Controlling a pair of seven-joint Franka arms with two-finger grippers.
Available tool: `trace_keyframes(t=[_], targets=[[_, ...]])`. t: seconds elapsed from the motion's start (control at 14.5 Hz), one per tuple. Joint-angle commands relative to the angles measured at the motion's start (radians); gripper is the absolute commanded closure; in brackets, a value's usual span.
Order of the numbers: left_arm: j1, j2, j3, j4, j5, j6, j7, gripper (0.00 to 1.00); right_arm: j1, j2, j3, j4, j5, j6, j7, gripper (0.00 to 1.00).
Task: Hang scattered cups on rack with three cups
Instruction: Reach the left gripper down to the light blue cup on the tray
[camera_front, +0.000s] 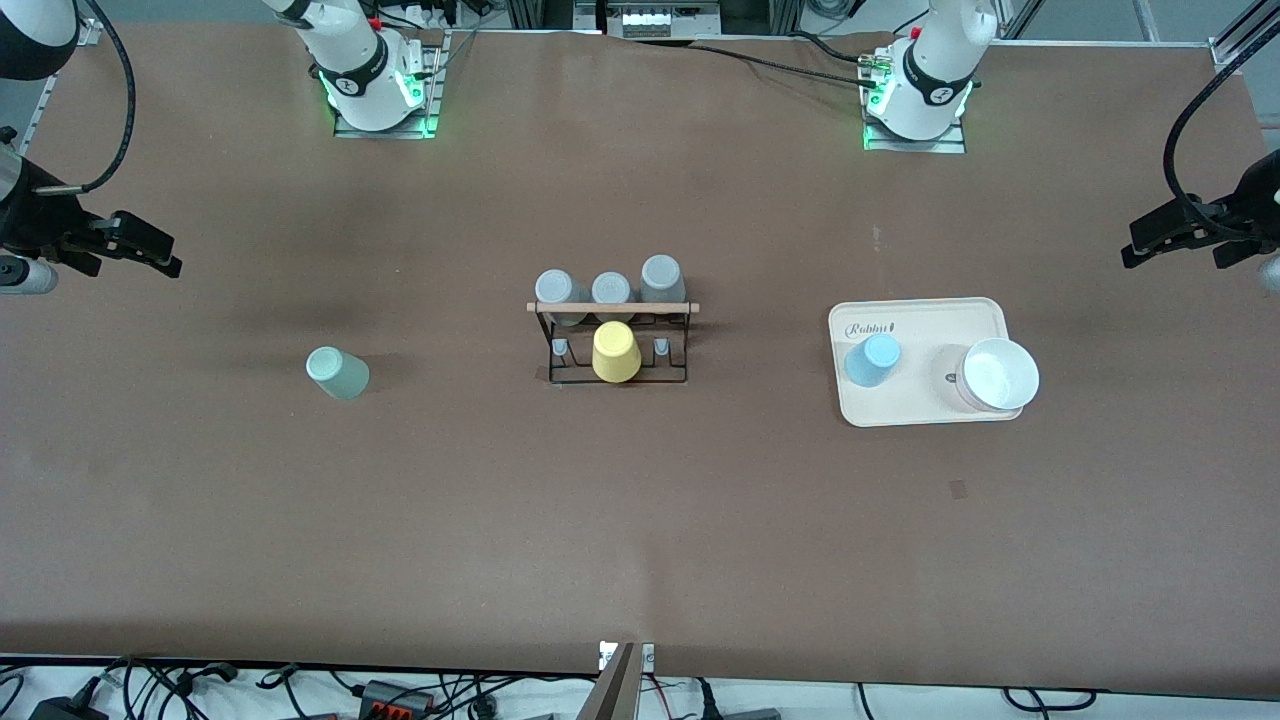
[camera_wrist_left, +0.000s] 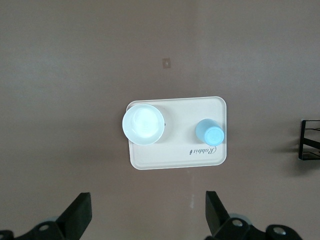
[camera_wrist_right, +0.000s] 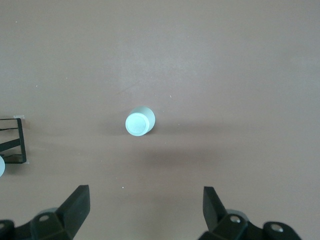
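Note:
The pale mint green cup (camera_front: 338, 372) stands upside down on the table toward the right arm's end; it also shows in the right wrist view (camera_wrist_right: 139, 121). The light blue cup (camera_front: 872, 360) stands upside down on the beige tray (camera_front: 930, 320) and shows in the left wrist view (camera_wrist_left: 209, 132). The black wire rack (camera_front: 612, 307) with a wooden top bar stands mid-table. My right gripper (camera_front: 160, 252) (camera_wrist_right: 146, 207) is open and empty, high over the table's right-arm end. My left gripper (camera_front: 1140, 245) (camera_wrist_left: 148, 210) is open and empty, high over the left-arm end.
The rack holds a yellow tumbler (camera_front: 615, 352) on its nearer side and three grey tumblers (camera_front: 612, 288) on its farther side. A white bowl (camera_front: 1000, 375) (camera_wrist_left: 143, 124) sits on the tray (camera_wrist_left: 175, 155) beside the blue cup. The rack's edge shows in both wrist views (camera_wrist_left: 310, 140) (camera_wrist_right: 12, 140).

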Motion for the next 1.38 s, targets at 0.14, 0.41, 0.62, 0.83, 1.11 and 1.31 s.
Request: trace_keyframes(t=[0.14,0.41,0.62,0.83,1.11,1.31], targets=[[0.0,0.006,0.003,0.025,-0.02,-0.018,0.004,0.0,-0.015,-0.033,0.013,0.004,-0.01,-0.023,-0.012,0.0],[-0.02,0.056,-0.008,0.016,-0.02,-0.018,-0.015,0.0,-0.015,-0.03,0.013,0.004,-0.01,-0.023,-0.012,0.0],[-0.032,0.099,-0.07,-0.036,-0.022,-0.002,-0.112,0.0,-0.015,-0.025,0.013,0.004,-0.01,-0.017,-0.012,0.0],[-0.031,0.101,-0.112,-0.186,-0.023,0.144,-0.181,0.0,-0.015,-0.023,0.013,0.004,-0.012,-0.017,-0.014,0.0],[-0.031,0.117,-0.155,-0.39,-0.068,0.386,-0.258,0.0,-0.015,-0.022,0.013,0.002,-0.012,-0.017,-0.012,0.0],[-0.031,0.144,-0.207,-0.545,-0.068,0.619,-0.322,0.0,-0.015,-0.022,0.013,0.002,-0.012,-0.018,-0.012,0.0]])
